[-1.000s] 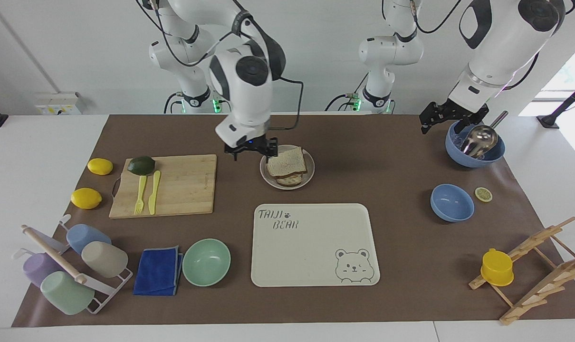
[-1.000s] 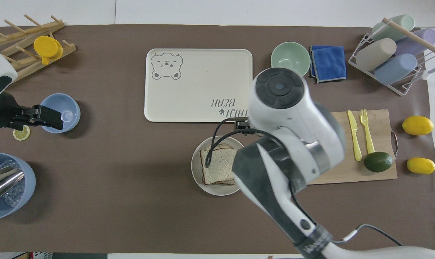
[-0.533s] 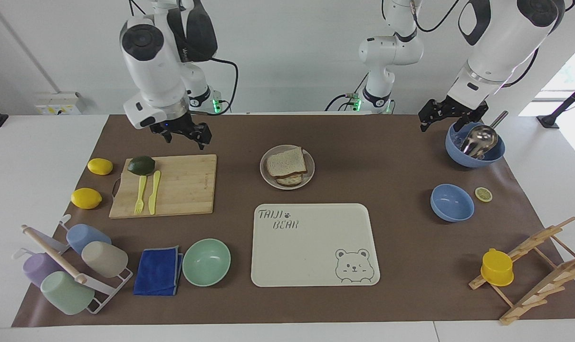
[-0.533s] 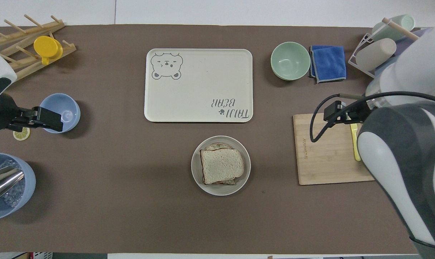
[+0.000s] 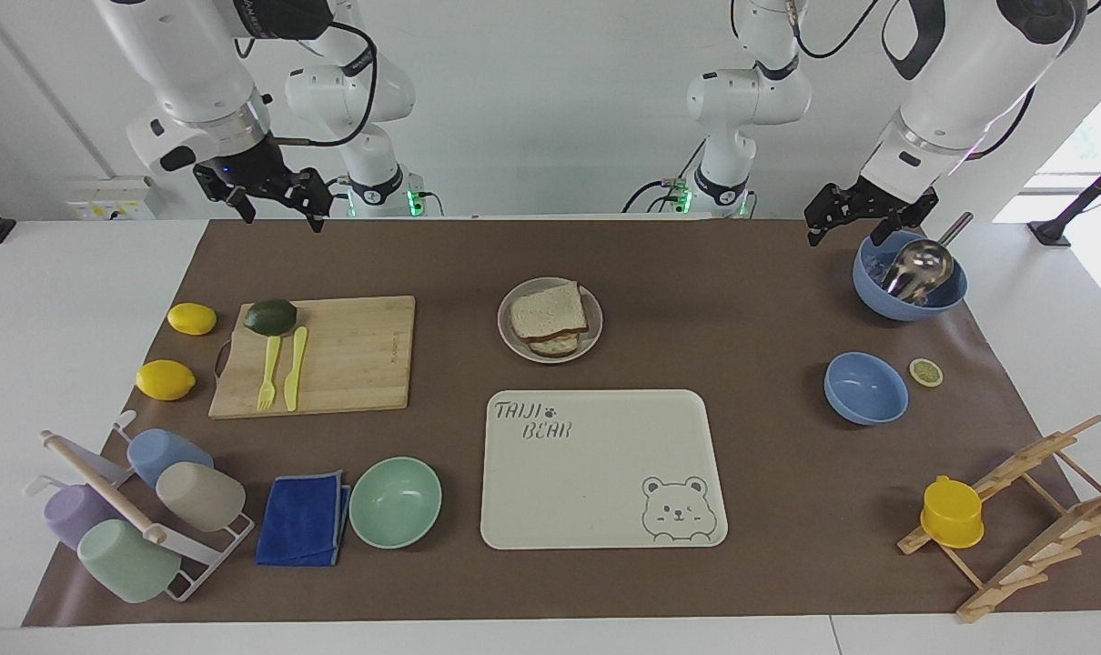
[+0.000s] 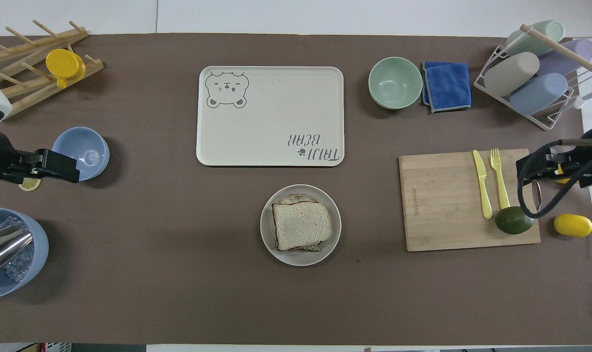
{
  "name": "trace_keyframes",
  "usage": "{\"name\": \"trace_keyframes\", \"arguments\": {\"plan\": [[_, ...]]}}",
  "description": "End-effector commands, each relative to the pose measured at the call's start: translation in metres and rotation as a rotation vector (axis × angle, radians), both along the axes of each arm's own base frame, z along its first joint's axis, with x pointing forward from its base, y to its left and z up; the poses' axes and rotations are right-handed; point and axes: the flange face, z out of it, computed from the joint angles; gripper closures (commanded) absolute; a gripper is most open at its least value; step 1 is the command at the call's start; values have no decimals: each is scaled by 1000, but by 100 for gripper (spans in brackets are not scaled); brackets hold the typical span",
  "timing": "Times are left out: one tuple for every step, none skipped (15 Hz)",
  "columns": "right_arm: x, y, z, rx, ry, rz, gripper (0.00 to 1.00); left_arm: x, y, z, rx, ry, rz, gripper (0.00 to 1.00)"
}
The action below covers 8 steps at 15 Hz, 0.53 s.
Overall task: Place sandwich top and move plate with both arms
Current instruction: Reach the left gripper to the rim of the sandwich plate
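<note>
- Bread first: the sandwich top [image 5: 548,309] already lies on the stack on the plate [image 5: 591,338], so by my reading the placing step is done and the two-arm carry of the plate is what is left.
- The sandwich top looks soft and light, easy to dent or slide off the filling, so I would leave it alone and handle only the plate.
- The plate looks stiff, shallow and smooth, probably slippery at its low rim; I would take it at two facing rim points, one from each arm's end of the tabletop, and keep it level so that the stack does not shift.
- The right gripper [image 5: 273,198] hangs high over the tabletop's edge at its own arm's end, well apart from the plate, holding nothing; its fingers are apart.
- The left gripper [image 5: 855,214] hovers high by the small empty blue bowl, also well apart from the plate, fingers apart.
- Against a second ago: the right gripper was then well above the table near the plate and has since pulled up and away past the cutting board [image 5: 332,355]; the left gripper has barely shifted; sandwich top and plate lie unchanged.
</note>
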Motion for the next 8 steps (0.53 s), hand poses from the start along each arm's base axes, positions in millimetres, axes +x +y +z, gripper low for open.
{"name": "trace_keyframes", "arguments": {"plan": [[1,-7,-7,10,27,46,0,-15,-15,-23,14,-33,32,0],[0,-6,-7,19,30,50,0,-19,-41,-39,4,-26,21,0],[0,-7,-7,21,26,49,0,-19,-61,-52,-1,-30,14,0],[4,-9,-6,15,9,48,0,-21,-76,-69,-14,-37,18,0],[5,-14,-4,28,-4,58,0,-24,-92,-87,-52,-38,33,0],[3,-14,-2,37,-6,76,0,-26,-103,-104,-84,-37,41,0],[3,-13,-3,36,0,77,0,-25,-113,-121,-97,-22,37,0],[2,-15,-2,36,2,74,0,-26,-125,-134,-105,-11,21,0]]}}
